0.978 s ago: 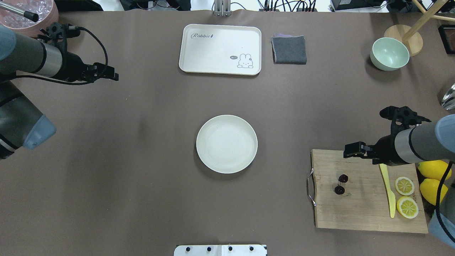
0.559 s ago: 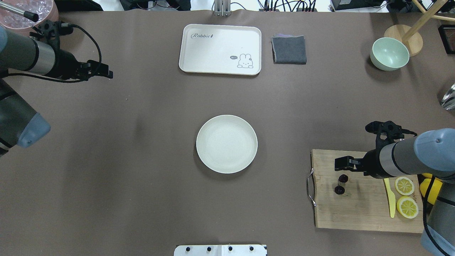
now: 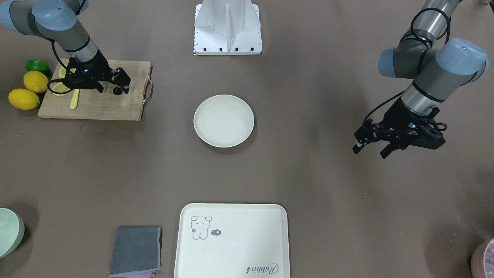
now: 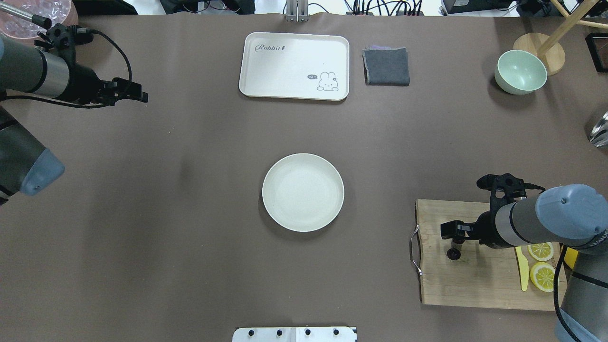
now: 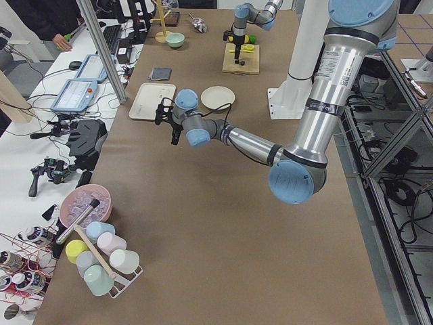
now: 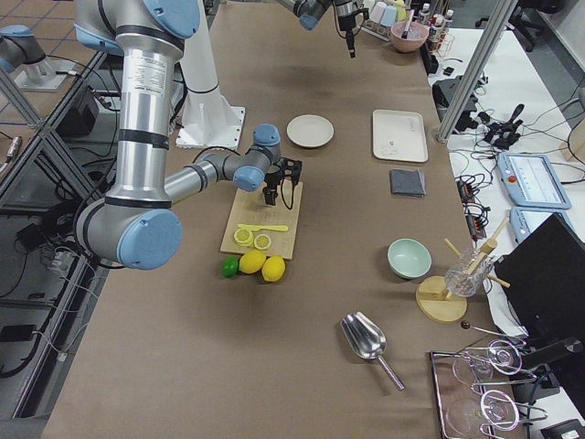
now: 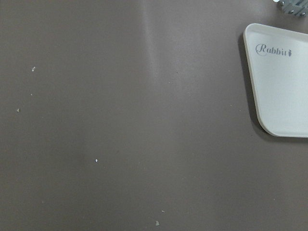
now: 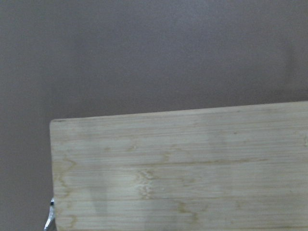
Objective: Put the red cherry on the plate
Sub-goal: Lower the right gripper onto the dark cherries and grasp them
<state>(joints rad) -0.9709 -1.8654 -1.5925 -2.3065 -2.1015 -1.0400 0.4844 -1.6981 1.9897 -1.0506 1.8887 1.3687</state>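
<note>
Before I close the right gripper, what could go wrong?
1. The right gripper hangs over one end of the red cherry pair; only the other cherry shows, beside it on the wooden cutting board, so a pinch may catch just one fruit.
2. They are tiny and round, so they may slip out.
3. The plate lies apart from the board; a drop would land on the table.

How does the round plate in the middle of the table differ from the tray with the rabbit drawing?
The plate is round; the tray is rectangular with rounded corners. The plate is plain, while the tray bears a rabbit drawing and the word Rabbit. The plate lies mid-table, the tray nearer the far edge from the robot. Both are cream-white, shallow and lie flat.
</note>
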